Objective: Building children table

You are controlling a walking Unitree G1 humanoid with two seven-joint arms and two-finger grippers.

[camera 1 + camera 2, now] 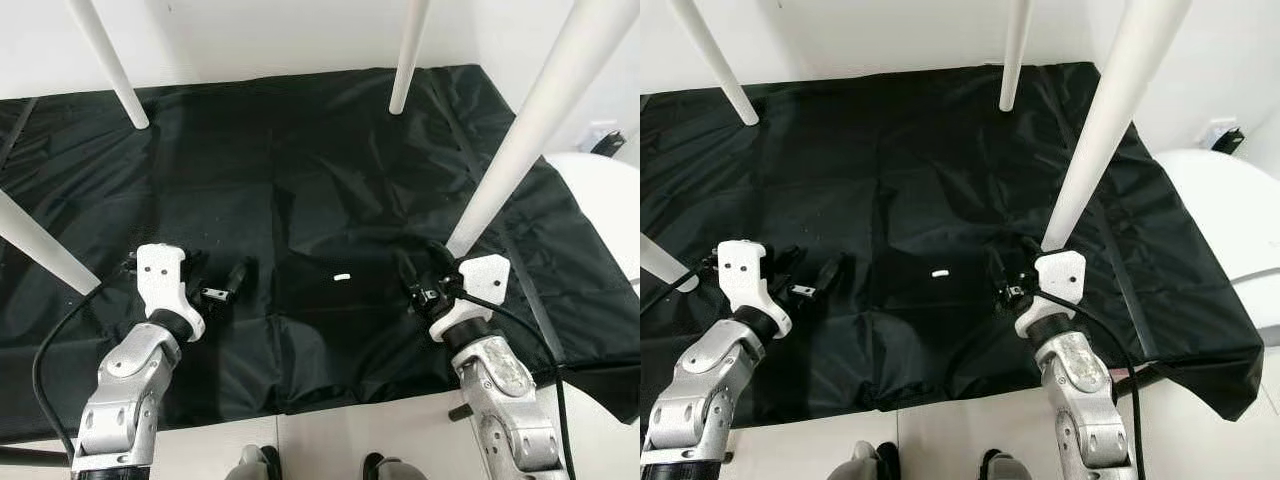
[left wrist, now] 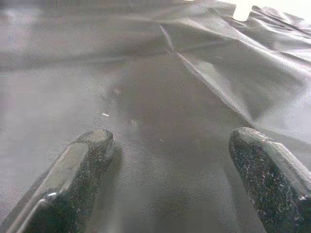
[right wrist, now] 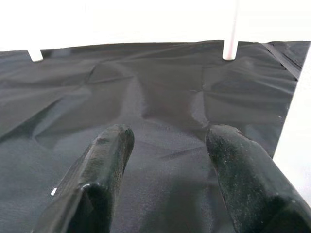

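Four white table legs [image 1: 510,130] upright on black cloth [image 1: 300,180]

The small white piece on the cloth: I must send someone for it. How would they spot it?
Find the black cloth under the four white legs. Between the two grippers lies the small white piece, alone on bare cloth, the only pale speck there.

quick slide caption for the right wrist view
Right end effector open above the black cloth, white table leg standing beyond.
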